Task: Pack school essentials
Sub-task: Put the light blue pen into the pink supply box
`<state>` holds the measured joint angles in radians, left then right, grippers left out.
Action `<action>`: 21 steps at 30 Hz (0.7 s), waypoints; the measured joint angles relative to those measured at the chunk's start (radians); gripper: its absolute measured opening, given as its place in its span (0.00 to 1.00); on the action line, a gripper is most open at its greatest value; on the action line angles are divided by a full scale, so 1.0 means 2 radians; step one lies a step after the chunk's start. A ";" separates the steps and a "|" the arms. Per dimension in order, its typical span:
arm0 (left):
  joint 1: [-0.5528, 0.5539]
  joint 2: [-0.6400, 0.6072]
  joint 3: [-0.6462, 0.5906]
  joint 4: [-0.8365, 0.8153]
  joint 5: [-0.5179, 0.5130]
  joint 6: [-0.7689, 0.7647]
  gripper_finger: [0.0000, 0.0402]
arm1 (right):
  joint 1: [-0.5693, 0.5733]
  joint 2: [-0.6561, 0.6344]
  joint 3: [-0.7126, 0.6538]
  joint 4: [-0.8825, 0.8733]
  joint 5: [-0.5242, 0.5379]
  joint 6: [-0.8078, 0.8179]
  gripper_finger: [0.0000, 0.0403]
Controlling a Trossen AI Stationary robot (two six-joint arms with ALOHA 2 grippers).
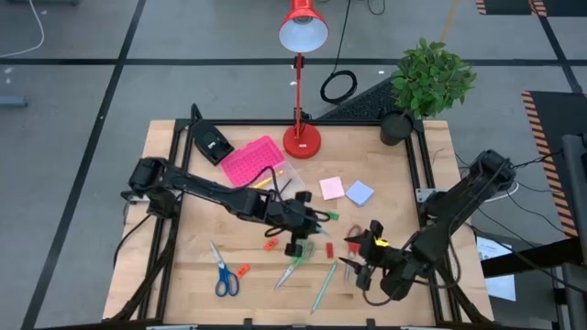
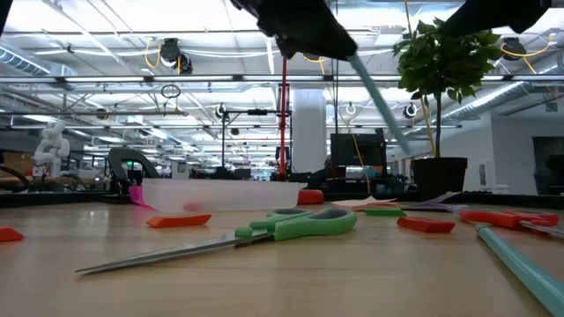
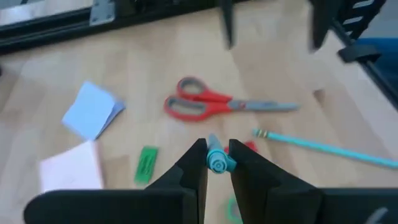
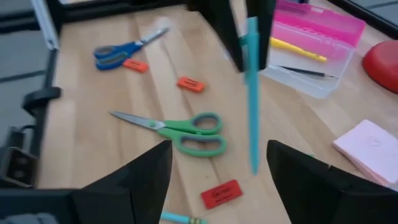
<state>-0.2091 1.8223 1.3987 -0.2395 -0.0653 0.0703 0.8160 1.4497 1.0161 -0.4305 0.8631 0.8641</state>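
Note:
My left gripper (image 1: 298, 234) hangs over the table's middle, shut on a teal pen (image 4: 252, 106). My right gripper (image 1: 356, 266) waits open near the front right, touching nothing. On the table lie green scissors (image 1: 295, 270), blue scissors (image 1: 223, 275), red scissors (image 3: 211, 104), a teal pencil (image 1: 324, 286), small red, orange and green erasers (image 1: 271, 245), and a pink pad (image 1: 331, 188) and a blue pad (image 1: 359, 192) of sticky notes. The clear box with a pink lid (image 1: 261, 165) lies open at the back left; a yellow pencil (image 4: 298, 50) lies in it. My left gripper pinches the teal pen near its upper end (image 3: 217, 163) between its two fingers (image 4: 227, 37). The fingers come from above. The pen hangs below them, clearly slanted, and its lower end (image 4: 254, 168) is clear of the table.
A black wedge-shaped device (image 1: 213, 142) sits at the back left. A red desk lamp (image 1: 301, 137) stands at the back middle and a potted plant (image 1: 426, 78) at the back right corner. Bare wood shows along the left side (image 1: 174, 247).

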 joint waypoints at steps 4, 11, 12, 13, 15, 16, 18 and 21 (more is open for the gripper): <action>0.008 -0.021 0.000 -0.043 -0.027 -0.010 0.15 | 0.012 -0.008 0.000 -0.004 0.000 0.004 0.60; 0.009 -0.069 -0.017 -0.093 -0.097 -0.029 0.15 | 0.012 -0.008 0.000 -0.012 0.001 -0.011 0.53; 0.009 -0.078 -0.028 -0.090 -0.106 -0.033 0.15 | 0.010 -0.008 0.000 -0.013 0.001 -0.020 0.53; 0.010 -0.089 -0.042 -0.085 -0.113 -0.038 0.15 | 0.007 -0.008 0.000 -0.013 0.001 -0.028 0.52; 0.011 -0.110 -0.073 -0.066 -0.123 -0.048 0.15 | 0.001 -0.008 0.000 -0.013 0.001 -0.044 0.51; 0.011 -0.124 -0.092 -0.053 -0.130 -0.054 0.15 | -0.003 -0.008 0.000 -0.014 0.001 -0.052 0.50; 0.014 -0.151 -0.132 -0.029 -0.147 -0.065 0.16 | -0.010 -0.008 0.000 -0.013 0.001 -0.067 0.49; 0.020 -0.198 -0.195 0.032 -0.157 -0.077 0.16 | -0.023 -0.008 0.000 -0.011 0.001 -0.101 0.48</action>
<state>-0.1685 1.4269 1.0091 -0.1750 -0.3801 -0.0828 0.7707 1.4328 1.0157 -0.4529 0.8658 0.6627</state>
